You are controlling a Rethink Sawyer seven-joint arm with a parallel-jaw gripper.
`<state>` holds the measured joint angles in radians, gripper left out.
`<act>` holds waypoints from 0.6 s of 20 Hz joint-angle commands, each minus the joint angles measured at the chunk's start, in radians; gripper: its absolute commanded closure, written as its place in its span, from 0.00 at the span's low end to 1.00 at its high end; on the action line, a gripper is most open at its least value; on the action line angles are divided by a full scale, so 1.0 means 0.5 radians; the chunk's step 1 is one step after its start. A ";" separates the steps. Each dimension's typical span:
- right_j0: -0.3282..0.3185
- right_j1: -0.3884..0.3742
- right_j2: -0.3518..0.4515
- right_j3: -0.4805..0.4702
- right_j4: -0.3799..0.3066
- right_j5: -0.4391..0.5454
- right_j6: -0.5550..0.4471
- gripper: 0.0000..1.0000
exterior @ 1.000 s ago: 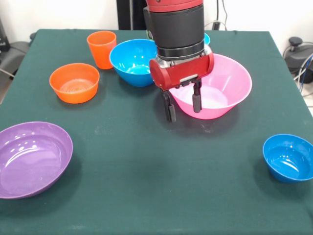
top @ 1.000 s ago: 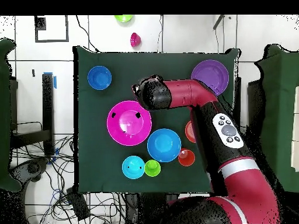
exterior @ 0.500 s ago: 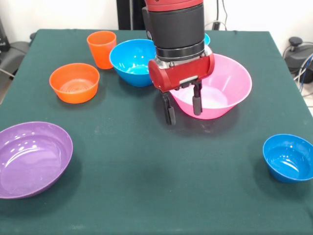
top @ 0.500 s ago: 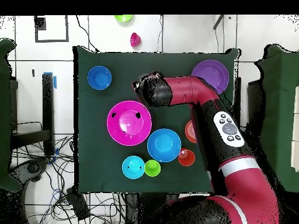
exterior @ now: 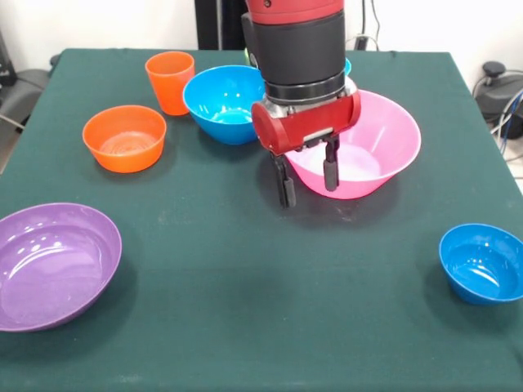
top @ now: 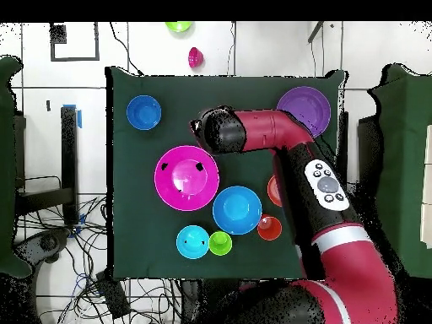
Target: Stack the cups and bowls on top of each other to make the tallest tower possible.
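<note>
While the gripper [exterior: 307, 178] hangs with fingers spread at the pink bowl's [exterior: 391, 143] near rim, nothing is stacked; next, it probably must straddle and pinch that rim.

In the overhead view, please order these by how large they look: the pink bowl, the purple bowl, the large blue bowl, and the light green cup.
1. pink bowl
2. purple bowl, partly hidden by the arm
3. large blue bowl; its rank against the purple bowl is unsure
4. light green cup

Pale, perhaps tiled floor [top: 253, 46], cables [top: 93, 278]
</note>
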<state>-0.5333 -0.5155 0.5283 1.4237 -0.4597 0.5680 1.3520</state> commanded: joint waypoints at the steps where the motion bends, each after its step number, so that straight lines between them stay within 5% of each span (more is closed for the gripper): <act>1: 0.368 0.187 -0.410 -0.421 -0.042 0.414 0.539 0.00; 4: 0.570 0.357 -0.589 -0.749 -0.015 0.556 0.763 0.00; 8: 0.503 0.580 -0.469 -0.971 0.165 0.593 0.669 0.00; 12: 0.494 0.594 -0.469 -1.008 0.121 0.421 0.627 0.00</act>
<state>-0.2799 -0.3224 0.3409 1.0820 -0.3971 0.7438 1.5380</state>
